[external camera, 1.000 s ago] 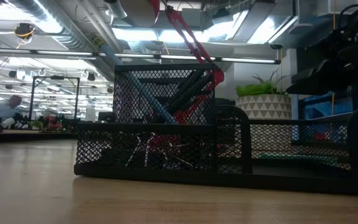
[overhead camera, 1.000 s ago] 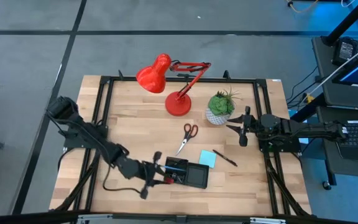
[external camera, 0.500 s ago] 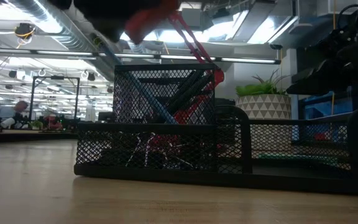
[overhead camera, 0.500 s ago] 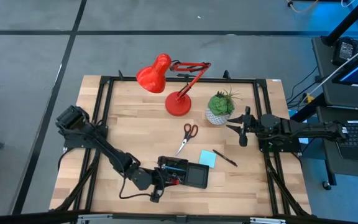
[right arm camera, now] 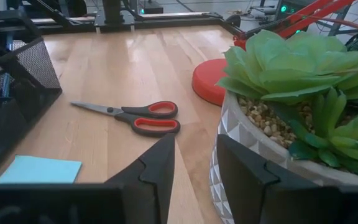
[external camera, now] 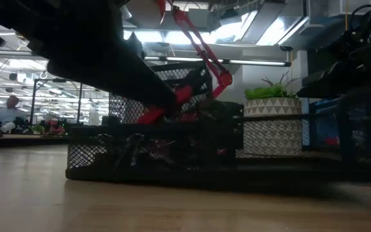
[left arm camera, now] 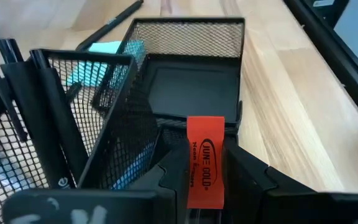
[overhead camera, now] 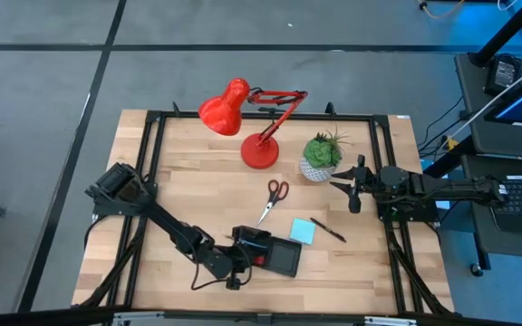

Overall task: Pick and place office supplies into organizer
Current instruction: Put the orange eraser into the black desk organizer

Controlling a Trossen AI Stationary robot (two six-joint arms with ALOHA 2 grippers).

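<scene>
The organizer (overhead camera: 281,258) is a black mesh tray near the table's front, also in the left wrist view (left arm camera: 185,74) and the low view (external camera: 153,151). Dark pens (left arm camera: 48,124) stand in its tall compartment. My left gripper (overhead camera: 243,258) is over its left end, shut on a small red piece (left arm camera: 205,158). Red-handled scissors (overhead camera: 275,199), a light blue sticky-note pad (overhead camera: 303,231) and a dark pen (overhead camera: 330,231) lie flat on the table. My right gripper (right arm camera: 194,165) waits open at the right edge, beside the plant pot. My left gripper pinches the red piece by its two long sides (left arm camera: 191,180) between its two fingers. The fingers slant down from the table's left. The piece sticks out past the fingertips, over the organizer's low compartment (left arm camera: 191,93). Whether it touches the mesh, I cannot tell.
A red desk lamp (overhead camera: 247,118) stands at the back middle of the table. To its right is a green plant in a white pot (overhead camera: 322,156), close to my right gripper. A black frame (overhead camera: 152,145) runs around the table. Bare wood lies left of the scissors.
My left gripper has come down and gone toward the table's right edge, tipping its nose lower, up to the organizer's left end with the red piece still held. The organizer has shifted and turned a little on the table.
</scene>
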